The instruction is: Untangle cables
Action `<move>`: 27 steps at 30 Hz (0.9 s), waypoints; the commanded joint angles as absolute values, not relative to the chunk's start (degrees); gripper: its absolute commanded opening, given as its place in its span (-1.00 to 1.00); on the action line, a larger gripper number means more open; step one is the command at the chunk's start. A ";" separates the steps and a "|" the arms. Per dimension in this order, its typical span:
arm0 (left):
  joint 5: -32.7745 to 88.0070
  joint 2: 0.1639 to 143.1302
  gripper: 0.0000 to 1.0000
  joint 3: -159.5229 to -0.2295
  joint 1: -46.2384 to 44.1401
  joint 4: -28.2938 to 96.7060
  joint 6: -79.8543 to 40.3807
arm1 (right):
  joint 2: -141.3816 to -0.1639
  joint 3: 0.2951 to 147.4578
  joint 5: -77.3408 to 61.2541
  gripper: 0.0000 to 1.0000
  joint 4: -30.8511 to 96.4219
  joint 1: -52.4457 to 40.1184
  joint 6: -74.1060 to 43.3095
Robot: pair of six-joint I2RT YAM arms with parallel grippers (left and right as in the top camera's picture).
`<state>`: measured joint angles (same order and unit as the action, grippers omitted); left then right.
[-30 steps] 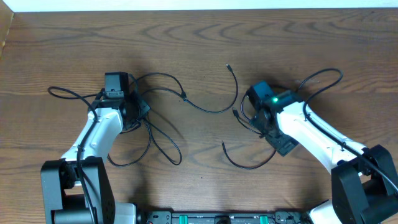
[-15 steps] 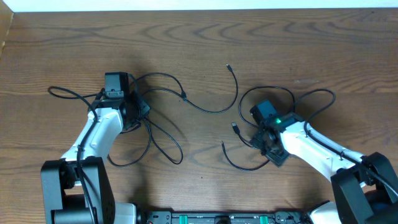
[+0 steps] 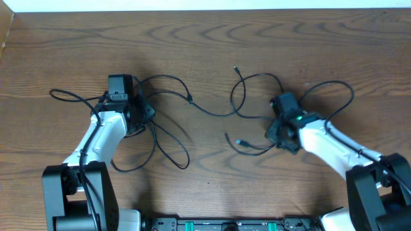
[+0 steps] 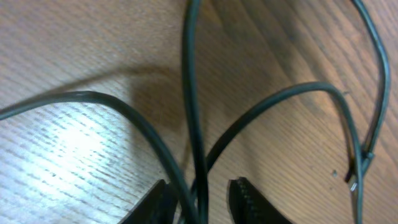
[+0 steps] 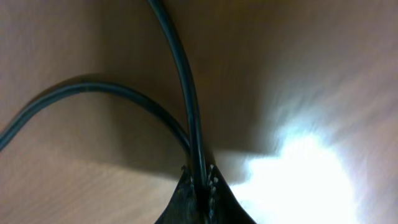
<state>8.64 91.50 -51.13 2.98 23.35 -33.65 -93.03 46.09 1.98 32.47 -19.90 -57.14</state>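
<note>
Now right gripper (image 5: 199,178) pinches a thin black flexible cable (image 5: 179,68) running straight ahead; left gripper (image 4: 200,188) jaws stand slightly spread around black strands (image 4: 189,93).

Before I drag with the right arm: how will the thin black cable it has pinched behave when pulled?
Probably floppy: the black cable lies in loose curves rather than holding a line. Likely light, since it is far thinner than the right gripper shut on it. The plug end nearby may trail and snag.
</note>
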 commanded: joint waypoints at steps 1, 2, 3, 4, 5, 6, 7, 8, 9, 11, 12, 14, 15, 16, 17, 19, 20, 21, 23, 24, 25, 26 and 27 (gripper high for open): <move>7.86 91.79 -0.21 -51.22 3.18 23.59 -33.23 | -94.26 50.83 4.27 -0.97 33.32 -14.72 -45.45; 7.86 91.79 -0.12 -51.22 3.18 23.77 -33.23 | -94.26 52.73 4.91 -0.97 34.02 -13.08 -43.29; 7.86 91.77 -0.04 -51.22 3.18 23.90 -33.23 | -94.26 54.54 5.67 -0.97 34.70 -11.44 -41.52; 7.86 91.77 0.01 -51.22 3.18 24.01 -33.23 | -94.26 56.03 6.15 -0.97 35.22 -10.00 -40.16; 7.86 91.79 0.07 -51.22 3.18 24.18 -33.23 | -94.26 57.74 6.31 -0.97 35.59 -8.25 -38.24; 7.86 91.79 0.16 -51.22 3.18 24.38 -33.26 | -94.26 59.29 6.28 -0.97 35.79 -6.48 -36.18; 7.88 91.79 0.18 -51.22 3.18 24.51 -33.26 | -94.26 60.69 6.31 -0.97 35.99 -4.75 -34.33; 7.86 91.79 0.22 -51.22 3.18 24.69 -33.26 | -94.28 62.41 6.33 -0.97 36.05 -2.22 -32.23; 7.88 91.79 0.29 -51.22 3.18 24.77 -33.26 | -94.28 63.37 6.33 -0.97 35.77 -0.32 -30.98; 7.86 91.79 0.64 -51.22 3.18 24.77 -33.26 | -94.28 64.55 6.33 -0.98 34.52 3.36 -28.93; 7.86 91.79 0.80 -51.22 3.18 24.80 -33.26 | -94.28 64.95 6.33 -0.98 33.41 5.65 -27.66; 7.86 91.77 0.89 -51.22 3.18 24.77 -33.26 | -94.30 64.99 6.35 -0.97 30.50 10.02 -25.10; 7.86 91.79 0.89 -51.22 3.18 24.77 -33.26 | -94.48 64.97 6.31 -0.97 28.14 12.88 -22.96; 7.86 91.79 0.89 -51.22 3.18 24.77 -33.26 | -94.76 64.99 6.31 -0.98 25.91 15.20 -21.41; 7.86 91.77 0.89 -51.22 3.18 24.77 -33.26 | -94.87 64.99 6.31 -0.98 24.32 16.73 -20.51; 7.86 91.79 0.90 -51.22 3.18 24.77 -33.26 | -95.15 65.04 5.89 -0.98 20.95 19.81 -17.74; 7.86 91.77 0.90 -51.22 3.18 24.77 -33.26 | -95.15 65.14 5.87 -0.98 19.33 21.30 -16.19; 7.86 91.79 0.90 -51.22 3.18 24.77 -33.26 | -95.15 65.25 5.89 -0.98 18.09 22.39 -14.85; 7.86 91.77 0.90 -51.22 3.18 24.77 -33.26 | -95.15 65.73 5.93 -0.98 14.96 24.75 -10.59; 7.86 91.79 0.91 -51.22 3.18 24.77 -33.26 | -95.15 65.89 6.13 -0.98 13.61 25.58 -9.06; 7.86 91.79 0.91 -51.22 3.18 24.77 -33.26 | -95.15 66.02 6.48 -0.98 11.81 26.46 -7.29; 7.86 91.79 0.91 -51.22 3.18 24.77 -33.26 | -95.18 66.04 7.16 -0.98 10.28 27.09 -6.35; 7.86 91.79 0.91 -51.22 3.18 24.77 -33.26 | -95.24 66.04 8.19 -0.98 8.23 27.73 -4.78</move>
